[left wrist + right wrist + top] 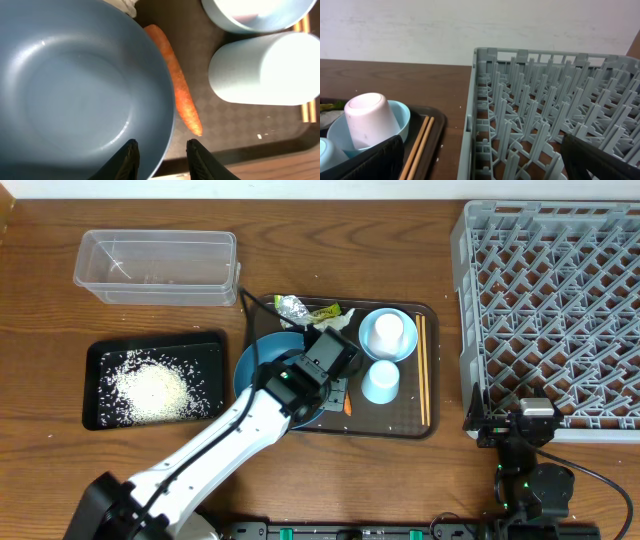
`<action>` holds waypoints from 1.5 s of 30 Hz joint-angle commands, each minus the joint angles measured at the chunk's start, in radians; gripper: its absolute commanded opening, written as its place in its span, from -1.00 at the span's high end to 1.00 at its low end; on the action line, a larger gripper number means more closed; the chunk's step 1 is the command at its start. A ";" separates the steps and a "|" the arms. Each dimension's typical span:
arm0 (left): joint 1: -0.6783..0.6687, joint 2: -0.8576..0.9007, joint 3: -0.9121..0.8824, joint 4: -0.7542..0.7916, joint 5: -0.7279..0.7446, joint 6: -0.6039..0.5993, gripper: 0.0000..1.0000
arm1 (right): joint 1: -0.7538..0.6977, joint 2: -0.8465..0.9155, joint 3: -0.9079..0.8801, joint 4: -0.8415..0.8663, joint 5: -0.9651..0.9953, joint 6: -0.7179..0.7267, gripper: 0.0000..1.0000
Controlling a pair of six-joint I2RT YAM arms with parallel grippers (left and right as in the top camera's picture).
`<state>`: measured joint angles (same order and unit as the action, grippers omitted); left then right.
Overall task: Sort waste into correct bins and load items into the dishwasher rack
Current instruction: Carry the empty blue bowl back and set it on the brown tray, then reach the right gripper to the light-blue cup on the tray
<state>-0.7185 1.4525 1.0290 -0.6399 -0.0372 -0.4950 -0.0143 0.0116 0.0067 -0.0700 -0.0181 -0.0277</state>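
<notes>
My left gripper (pixel 160 150) is open and hovers above the right rim of the dark-blue bowl (pixel 75 85), both fingers clear of the rim. The orange carrot (pixel 177 85) lies just right of the bowl, beside the upturned pale-blue cup (pixel 265 67). Overhead, the left gripper (pixel 338 392) hangs over the bowl (pixel 262 365) on the brown tray (pixel 432 420). Foil (pixel 292 305) and the wrapper (pixel 326 311) lie at the tray's back. My right gripper (pixel 485 165) stands wide open and empty at the dishwasher rack's (pixel 545 115) near corner.
The black tray (pixel 100 355) holds loose rice (pixel 152 388); the clear tub (pixel 155 268) stands behind it. A small pale-blue bowl (pixel 405 350) holds an upturned whitish cup (pixel 388 330). Chopsticks (pixel 421 370) lie along the brown tray's right side. A bit of white tissue (pixel 129 6) shows behind the bowl.
</notes>
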 commanded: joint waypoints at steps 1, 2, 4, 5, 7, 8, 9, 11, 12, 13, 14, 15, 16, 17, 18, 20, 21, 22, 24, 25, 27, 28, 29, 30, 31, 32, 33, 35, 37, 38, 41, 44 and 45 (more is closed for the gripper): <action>-0.003 -0.047 0.023 -0.018 0.003 -0.045 0.27 | 0.008 -0.007 -0.001 -0.005 0.007 -0.011 -0.99; -0.004 -0.057 0.023 -0.023 0.007 -0.046 0.18 | 0.008 -0.006 -0.001 -0.005 0.007 -0.011 -0.99; -0.012 -0.073 0.024 -0.032 0.008 -0.046 -0.02 | 0.008 -0.005 -0.001 -0.005 0.007 -0.011 -0.98; -0.017 -0.080 0.024 -0.037 0.010 -0.046 -0.14 | 0.008 -0.005 -0.001 -0.005 0.007 -0.011 -0.98; -0.032 -0.093 0.024 -0.051 0.010 -0.045 -0.40 | 0.008 -0.005 -0.001 -0.005 0.007 -0.011 -0.99; -0.039 -0.097 0.024 -0.057 0.010 -0.045 -0.55 | 0.008 -0.005 -0.001 -0.005 0.007 -0.011 -0.98; -0.043 -0.097 0.024 -0.063 0.010 -0.045 -0.70 | 0.008 -0.005 -0.001 -0.005 0.007 -0.011 -0.99; -0.045 -0.097 0.024 -0.079 0.008 -0.045 -0.80 | 0.008 -0.005 -0.001 -0.005 0.007 -0.011 -0.98; -0.044 -0.097 0.024 -0.086 0.002 -0.046 -0.81 | 0.008 -0.005 -0.001 -0.005 0.007 -0.011 -0.98; -0.043 -0.097 0.024 -0.096 -0.002 -0.046 -0.82 | 0.008 -0.005 -0.001 -0.005 0.007 -0.011 -0.99; -0.039 -0.097 0.024 -0.104 -0.006 -0.046 -0.84 | 0.008 -0.005 -0.001 -0.005 0.007 -0.011 -0.99; -0.031 -0.097 0.024 -0.115 -0.018 -0.046 -0.88 | 0.008 -0.005 -0.001 -0.005 0.007 -0.011 -0.98; -0.020 -0.097 0.024 -0.130 -0.039 -0.053 -0.89 | 0.008 -0.005 -0.001 -0.005 0.007 -0.011 -0.98; -0.004 -0.097 0.024 -0.154 -0.074 -0.079 -0.90 | 0.008 -0.005 -0.001 -0.005 0.007 -0.011 -0.98; 0.023 -0.098 0.024 -0.188 -0.124 -0.132 -0.90 | 0.008 -0.005 -0.001 -0.005 0.007 -0.011 -0.98; 0.087 -0.099 0.024 -0.249 -0.190 -0.220 -0.90 | 0.008 -0.005 -0.001 -0.005 0.007 -0.011 -0.98; 0.125 -0.101 0.024 -0.273 -0.196 -0.243 -0.91 | 0.008 -0.005 -0.001 -0.005 0.007 -0.011 -0.98; 0.166 -0.101 0.024 -0.290 -0.192 -0.249 -0.91 | 0.008 -0.005 -0.001 -0.005 0.007 -0.011 -0.98; 0.254 -0.101 0.024 -0.326 -0.181 -0.247 -0.91 | 0.008 -0.005 -0.001 -0.005 0.007 -0.011 -0.99; 0.288 -0.101 0.024 -0.346 -0.182 -0.247 -0.91 | 0.008 -0.005 -0.001 -0.005 0.007 -0.011 -0.99; 0.359 -0.101 0.024 -0.378 -0.181 -0.248 -0.91 | 0.008 -0.005 -0.001 -0.005 0.007 -0.011 -0.98; 0.387 -0.101 0.024 -0.388 -0.181 -0.248 -0.92 | 0.008 -0.005 -0.001 -0.005 0.007 -0.011 -0.98; 0.414 -0.101 0.024 -0.396 -0.181 -0.248 -0.93 | 0.008 -0.005 -0.001 -0.005 0.007 -0.011 -0.98; 0.429 -0.101 0.024 -0.397 -0.181 -0.247 -0.93 | 0.008 -0.005 -0.001 -0.005 0.007 -0.011 -0.98; 0.447 -0.101 0.024 -0.397 -0.181 -0.248 -0.99 | 0.008 -0.005 -0.001 -0.005 0.007 -0.011 -0.98; 0.460 -0.101 0.024 -0.397 -0.181 -0.248 -0.99 | 0.008 -0.005 -0.001 -0.005 0.007 -0.011 -0.99; 0.469 -0.101 0.024 -0.397 -0.181 -0.248 -0.99 | 0.008 -0.005 -0.001 -0.005 0.007 -0.011 -0.99; 0.478 -0.101 0.024 -0.397 -0.181 -0.247 -0.99 | 0.008 -0.005 -0.001 -0.005 0.007 -0.011 -0.98; 0.478 -0.101 0.024 -0.397 -0.181 -0.247 -0.99 | 0.008 -0.005 -0.001 -0.005 0.007 -0.011 -0.99; 0.478 -0.101 0.024 -0.397 -0.181 -0.247 -0.98 | 0.008 -0.005 -0.001 -0.005 0.007 -0.011 -0.99; 0.478 -0.101 0.024 -0.397 -0.181 -0.247 -0.99 | 0.008 -0.005 -0.001 -0.005 0.007 -0.011 -0.99; 0.478 -0.101 0.024 -0.397 -0.181 -0.248 -0.98 | 0.008 -0.005 -0.001 -0.005 0.007 -0.011 -0.99; 0.478 -0.101 0.024 -0.397 -0.181 -0.247 -0.98 | 0.008 -0.005 -0.001 -0.005 0.007 -0.011 -0.98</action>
<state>-0.2447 1.3632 1.0302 -1.0317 -0.1982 -0.7334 -0.0143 0.0120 0.0067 -0.0704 -0.0181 -0.0277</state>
